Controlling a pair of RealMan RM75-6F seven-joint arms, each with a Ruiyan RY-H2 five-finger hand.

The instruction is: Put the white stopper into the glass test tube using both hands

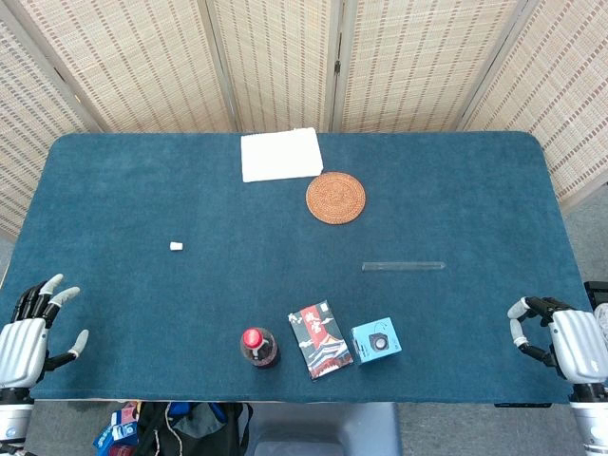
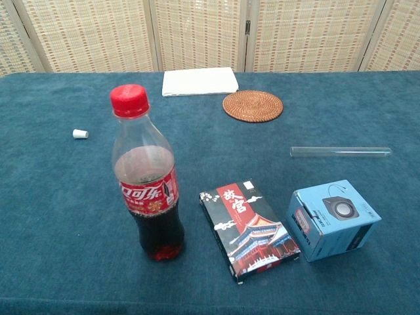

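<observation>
I'm looking at a blue cloth table backed by woven screens. The small white stopper lies far left; the clear glass test tube lies flat, right. My left hand hovers spread and my right hand half-closed, both holding nothing.

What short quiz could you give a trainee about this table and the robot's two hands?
1. True or false: the glass test tube stands upright.
2. Which hand is nearer the white stopper: A) left hand B) right hand?
3. Fill in: the round woven coaster lies beside the folded white ____.

Key
1. False: it lies flat on the table.
2. A; both hands hold nothing.
3. cloth
</observation>
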